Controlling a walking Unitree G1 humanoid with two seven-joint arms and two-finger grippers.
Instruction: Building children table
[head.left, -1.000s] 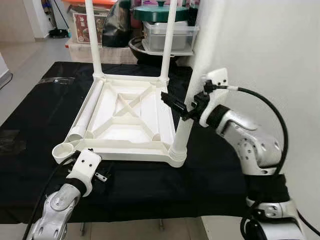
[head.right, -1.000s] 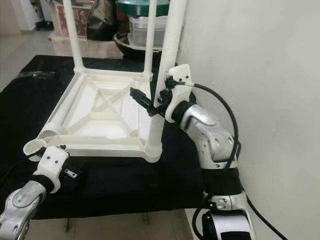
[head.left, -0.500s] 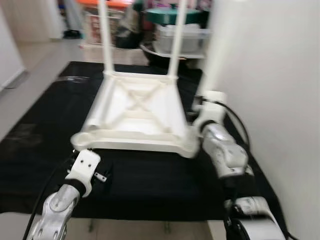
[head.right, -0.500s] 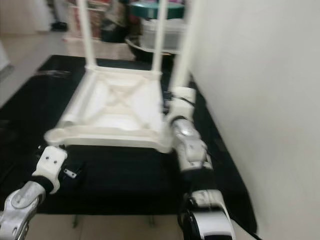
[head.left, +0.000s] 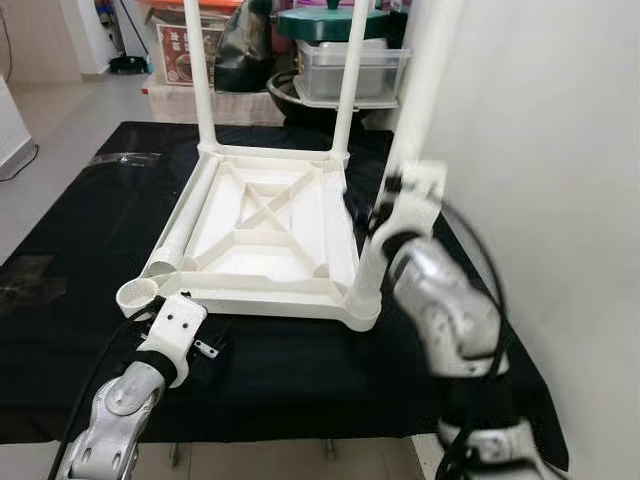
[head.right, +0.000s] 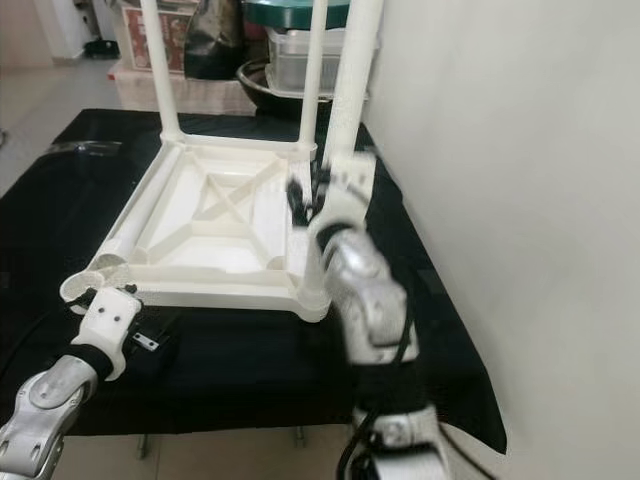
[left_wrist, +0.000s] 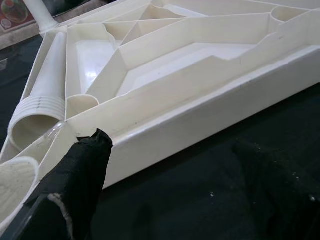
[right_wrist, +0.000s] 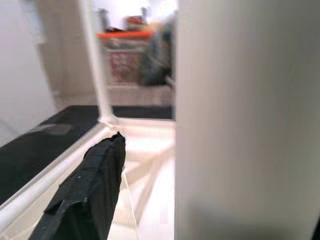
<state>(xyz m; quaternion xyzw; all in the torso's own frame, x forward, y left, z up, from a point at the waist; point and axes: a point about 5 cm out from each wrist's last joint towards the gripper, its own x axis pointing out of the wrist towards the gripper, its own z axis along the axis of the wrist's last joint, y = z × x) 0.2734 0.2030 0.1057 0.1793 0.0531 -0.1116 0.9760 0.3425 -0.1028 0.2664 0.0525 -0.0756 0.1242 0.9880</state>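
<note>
While the upturned white table top is lying on the black cloth, the right gripper is open around the near-right leg, now closer in; the left gripper is hovering unclenched at the empty socket, the loose leg awaiting fitting.

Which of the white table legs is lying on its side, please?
The loose leg lying along the upturned tabletop's left edge; the other three stand upright in corner sockets.

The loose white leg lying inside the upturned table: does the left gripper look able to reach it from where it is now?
Probably yes. The left gripper sits on the black cloth just outside the table's near edge, close to the loose leg's open end. Nothing stands between them except the low rim, which it would need to lift over.
</note>
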